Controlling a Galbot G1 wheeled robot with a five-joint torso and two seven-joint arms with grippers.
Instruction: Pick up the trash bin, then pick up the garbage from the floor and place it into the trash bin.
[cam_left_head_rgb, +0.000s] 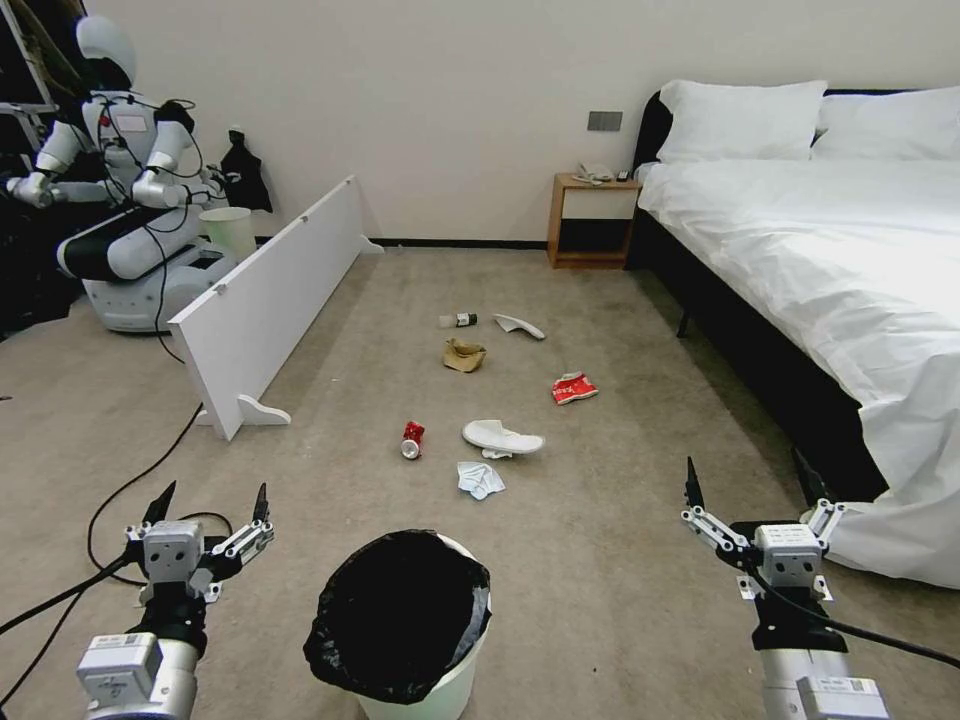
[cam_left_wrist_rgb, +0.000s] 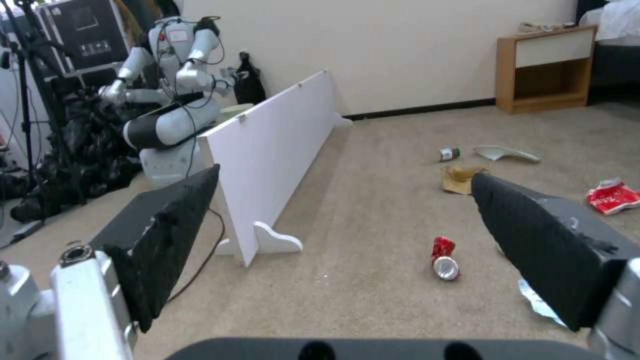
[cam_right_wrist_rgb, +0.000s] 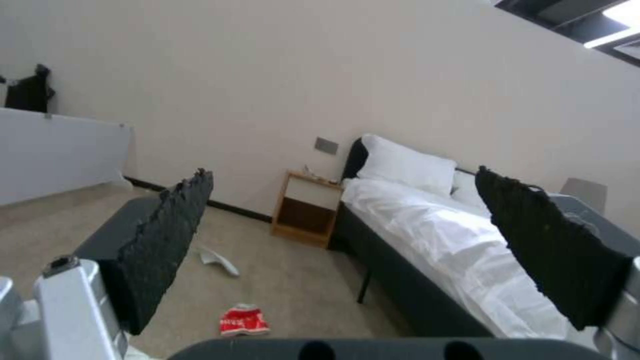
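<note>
head view, near to far: the bin (cam_left_head_rgb: 405, 625), black liner folded over its rim, stands upright on the floor (cam_left_head_rgb: 600, 560) at the lower edge of the view, between the two grippers and touching neither. left gripper (cam_left_head_rgb: 210, 505) hovers to the bin's left, fingers spread wide and holding nothing; right gripper (cam_left_head_rgb: 750, 490) hovers well to the bin's right, near the bed (cam_left_head_rgb: 850, 290) edge, likewise wide and bare. bare carpet lies between bin and litter. beyond the bin: tissue (cam_left_head_rgb: 480, 480), then slipper (cam_left_head_rgb: 502, 437) with the can (cam_left_head_rgb: 412, 439) to its left, then wrapper (cam_left_head_rgb: 574, 387), paper bag (cam_left_head_rgb: 464, 354), bottle (cam_left_head_rgb: 459, 320) and a second slipper (cam_left_head_rgb: 520, 325). the open lane is bounded on the left by a white board (cam_left_head_rgb: 270, 300) standing on edge and on the right by the bed; a nightstand (cam_left_head_rgb: 592, 220) stands at the far wall.
</note>
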